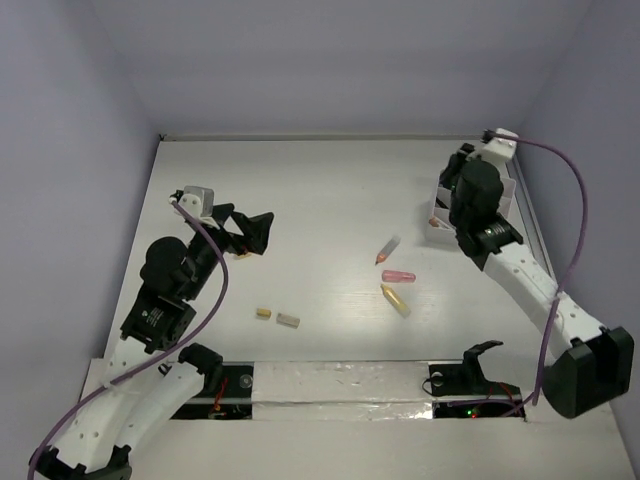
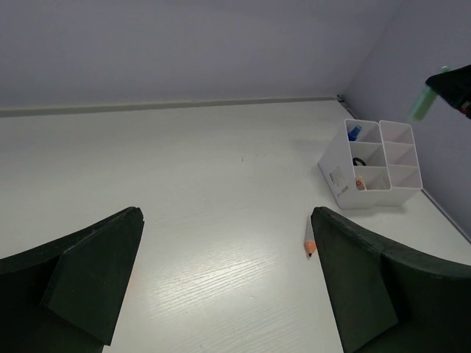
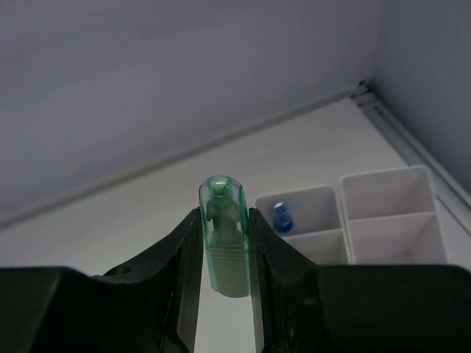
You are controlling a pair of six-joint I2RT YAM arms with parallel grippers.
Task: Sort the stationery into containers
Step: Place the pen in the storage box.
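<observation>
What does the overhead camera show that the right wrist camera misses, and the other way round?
Only overhead: the open left gripper, and loose on the table a pencil, pink marker, yellow marker, yellow eraser and grey eraser. Only right wrist: a green marker clamped in the right gripper, and a blue-capped tube in one compartment. Both: the white organizer tray.

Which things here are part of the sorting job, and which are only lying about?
Job:
- green marker, in the right gripper
- tray, with the blue-capped tube in it
- pencil
- pink marker
- yellow marker
- yellow eraser
- grey eraser

Lying about:
- purple cable
- silver tape at the near edge
</observation>
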